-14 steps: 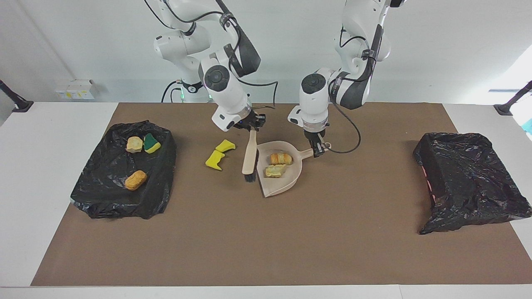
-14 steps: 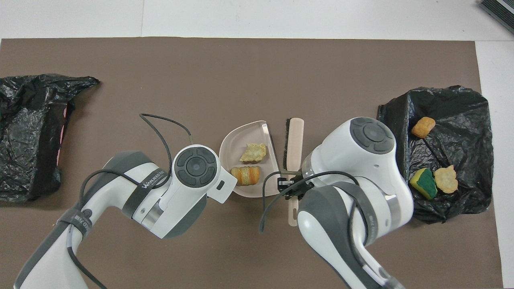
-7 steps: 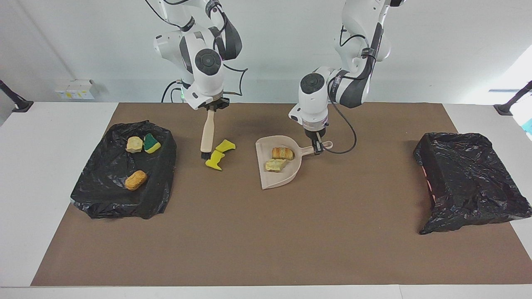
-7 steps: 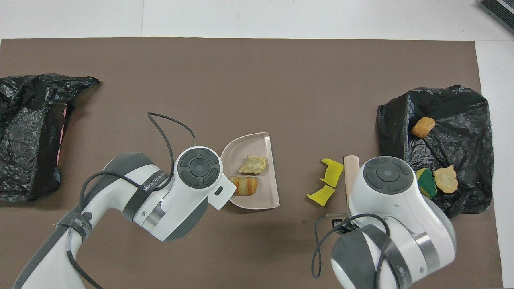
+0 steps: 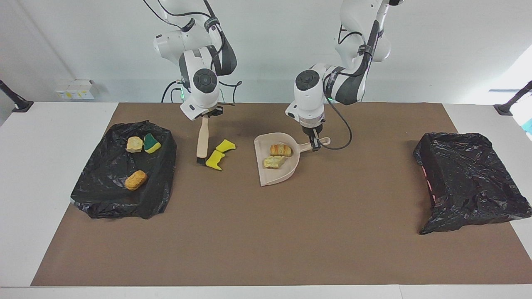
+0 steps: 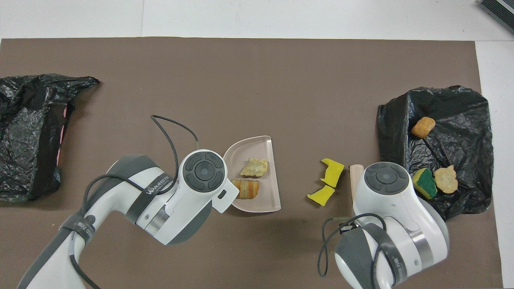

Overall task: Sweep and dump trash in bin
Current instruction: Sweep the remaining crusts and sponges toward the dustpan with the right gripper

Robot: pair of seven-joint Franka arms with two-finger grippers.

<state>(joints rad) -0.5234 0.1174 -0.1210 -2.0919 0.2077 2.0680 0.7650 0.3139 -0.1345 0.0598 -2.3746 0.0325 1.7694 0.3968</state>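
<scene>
Here, nearest the robots, the right gripper (image 5: 206, 113) is clenched on the top of the brush (image 5: 202, 141) handle, the brush pointing away from them with its bristles at the mat (image 5: 266, 232). The left gripper (image 5: 316, 142) is clenched on the dustpan (image 5: 275, 175) handle. Two bread-like lumps (image 5: 281, 150) (image 5: 274, 161) lie in the dustpan. Two yellow sponge wedges (image 5: 225, 145) (image 5: 215, 160) sit on the mat just beside the bristles, between brush and dustpan. At the right arm's end, the black-lined bin (image 5: 104, 195) holds two lumps (image 5: 134, 144) (image 5: 136, 180) and one green-faced wedge (image 5: 151, 143). A second black bag (image 5: 469, 182) lies at the left arm's end.
</scene>
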